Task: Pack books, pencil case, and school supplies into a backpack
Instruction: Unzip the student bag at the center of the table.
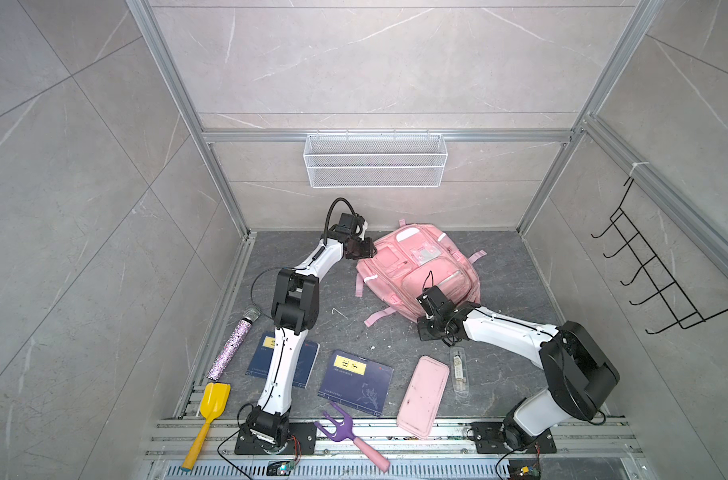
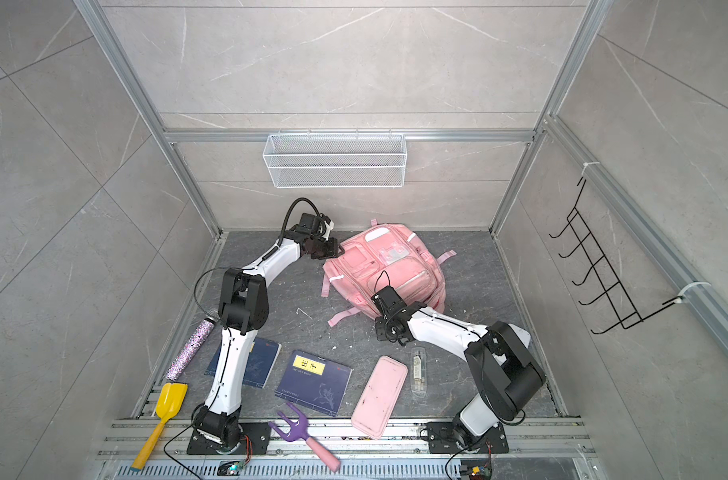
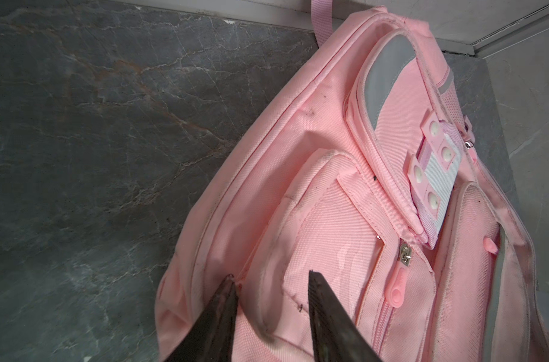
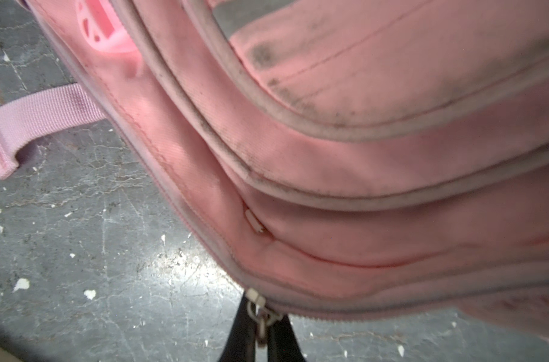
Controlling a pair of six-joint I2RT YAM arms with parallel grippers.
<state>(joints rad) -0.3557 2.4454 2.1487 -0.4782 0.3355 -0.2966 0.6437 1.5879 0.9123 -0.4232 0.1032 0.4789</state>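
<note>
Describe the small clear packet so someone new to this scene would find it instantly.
Start at the pink backpack at the back of the dark floor, then come forward to the flat pink pencil case. The packet lies just beside it, on the right arm side: narrow, transparent, whitish insert, far slimmer than the case.

Top cams overhead, wide; wrist cams close on backpack point(image 3: 329, 219).

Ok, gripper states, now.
Left gripper: jaws apart astride a fold of the backpack; grip cannot be told.
Right gripper: shut on the zipper pull.
</note>
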